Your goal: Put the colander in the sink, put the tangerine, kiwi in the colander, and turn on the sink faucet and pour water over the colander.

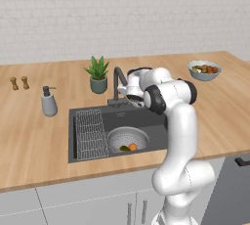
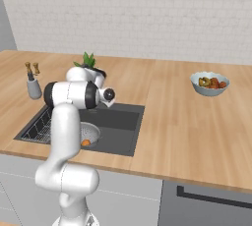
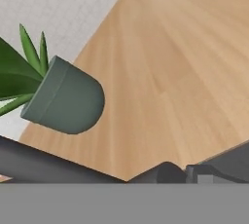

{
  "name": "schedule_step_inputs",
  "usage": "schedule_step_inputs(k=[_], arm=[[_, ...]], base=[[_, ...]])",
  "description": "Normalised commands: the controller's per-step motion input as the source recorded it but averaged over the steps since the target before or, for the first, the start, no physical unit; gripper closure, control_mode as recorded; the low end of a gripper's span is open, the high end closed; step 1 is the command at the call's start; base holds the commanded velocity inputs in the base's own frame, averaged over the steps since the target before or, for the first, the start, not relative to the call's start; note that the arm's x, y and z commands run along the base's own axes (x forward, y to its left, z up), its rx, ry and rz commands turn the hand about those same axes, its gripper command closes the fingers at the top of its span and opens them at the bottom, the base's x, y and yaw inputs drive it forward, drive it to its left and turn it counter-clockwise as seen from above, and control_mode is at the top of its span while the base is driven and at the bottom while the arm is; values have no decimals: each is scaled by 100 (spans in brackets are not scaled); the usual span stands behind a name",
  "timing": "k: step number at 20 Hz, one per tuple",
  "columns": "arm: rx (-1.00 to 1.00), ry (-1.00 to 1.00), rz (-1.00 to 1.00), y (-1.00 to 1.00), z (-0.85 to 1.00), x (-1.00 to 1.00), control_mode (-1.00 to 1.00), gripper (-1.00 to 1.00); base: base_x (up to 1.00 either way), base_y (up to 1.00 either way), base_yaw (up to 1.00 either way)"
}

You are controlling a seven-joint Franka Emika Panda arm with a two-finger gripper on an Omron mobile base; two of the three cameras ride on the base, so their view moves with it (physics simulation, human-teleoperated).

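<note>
Left base view, end effector (image 1: 131,97) open by sink faucet (image 1: 117,79), colander (image 1: 128,139) w/ tangerine (image 1: 133,146) below

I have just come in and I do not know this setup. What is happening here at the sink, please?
A white robot arm is working at the sink in a wooden counter. The colander already sits in the basin, with the tangerine and the kiwi inside it. The arm's hand is now up by the sink faucet, next to a potted plant. No water can be seen running, so turning on the faucet seems to be the remaining step.
</note>
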Motion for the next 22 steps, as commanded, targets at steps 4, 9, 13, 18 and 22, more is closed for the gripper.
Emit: schedule_step_inputs(k=[4, 9, 13, 18, 22], arm=[[4, 0, -7, -2, -10, 8, -100, -100], [2, 0, -7, -10, -1, -1, -100, -100], [2, 0, -8, -13, -1, 1, -100, -100], [2, 0, -8, -4, -3, 7, -100, -100], [3, 0, -10, -5, -5, 0, -100, -100]], base=[[0, 0, 0], [0, 0, 0], [0, 0, 0], [0, 0, 0], [0, 0, 0]])
